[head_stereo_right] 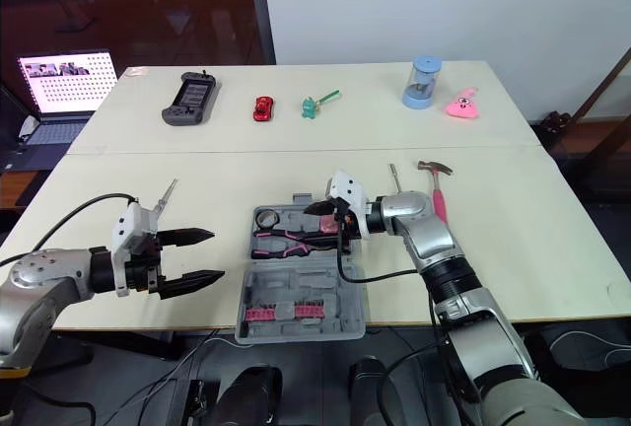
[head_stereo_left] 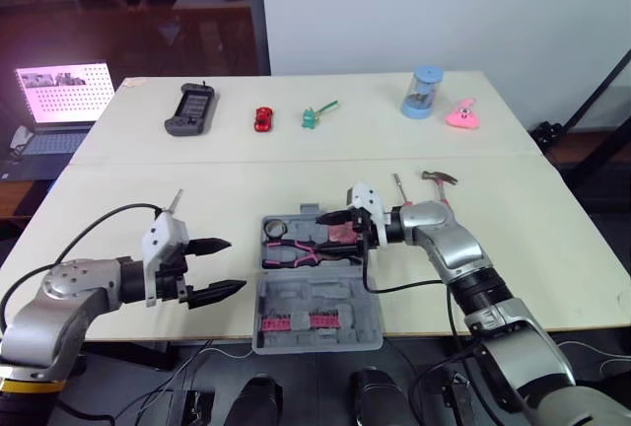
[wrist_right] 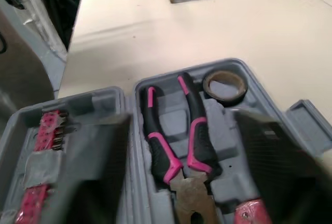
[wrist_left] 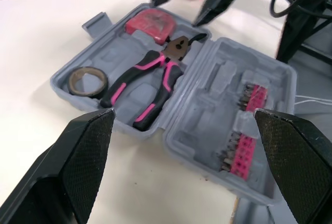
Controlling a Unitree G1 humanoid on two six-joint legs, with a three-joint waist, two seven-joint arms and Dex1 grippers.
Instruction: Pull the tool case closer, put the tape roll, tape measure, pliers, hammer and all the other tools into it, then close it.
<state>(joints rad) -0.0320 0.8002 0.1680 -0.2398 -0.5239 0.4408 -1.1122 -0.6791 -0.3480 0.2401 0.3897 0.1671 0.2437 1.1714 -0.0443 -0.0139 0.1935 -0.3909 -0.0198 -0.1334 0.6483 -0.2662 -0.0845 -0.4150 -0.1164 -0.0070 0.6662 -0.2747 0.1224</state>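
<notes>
Tool case (head_stereo_left: 296, 293) lies open near the robot — tape roll (head_stereo_left: 275, 227), pliers (head_stereo_left: 301, 253) and tape measure (wrist_left: 151, 23) in its far half. Right gripper (wrist_left: 176, 9) hovers over the tape measure, fingers spread; left gripper (head_stereo_left: 235, 265), likewise spread, hangs left of the case. Hammer (head_stereo_right: 437, 194) lies outside, further right.

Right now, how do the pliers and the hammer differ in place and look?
The pliers lie inside the open tool case, seated in its moulded tray; the hammer lies outside it on the bare table. The pliers have two black handles with pink stripes; the hammer has one pink handle and a metal head. Both show pink on their handles.
</notes>
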